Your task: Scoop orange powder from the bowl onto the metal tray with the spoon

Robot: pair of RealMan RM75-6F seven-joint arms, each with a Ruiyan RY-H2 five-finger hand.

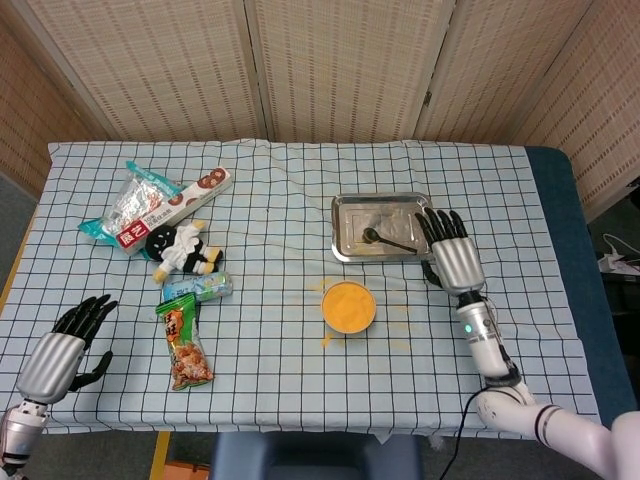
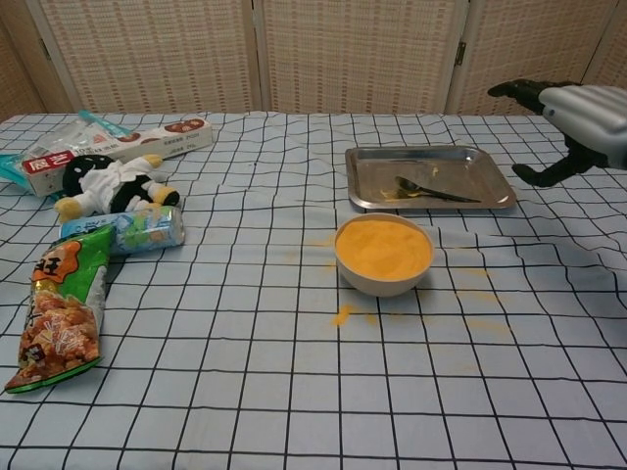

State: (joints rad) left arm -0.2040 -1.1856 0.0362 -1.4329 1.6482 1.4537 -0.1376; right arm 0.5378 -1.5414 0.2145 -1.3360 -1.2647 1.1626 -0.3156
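Spoon (image 1: pixel 388 241) lying in metal tray (image 1: pixel 345 207), just left of my right hand (image 1: pixel 455 255).
I am holding nothing, fingers spread wide; bowl (image 1: pixel 348 306) sitting nearer, leftward.

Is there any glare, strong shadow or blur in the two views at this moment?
Head view: even light, the metal tray shows a soft sheen and the spoon in it stays readable. Chest view: sharp; soft shadow beside the bowl; the right hand is cut by the frame edge.
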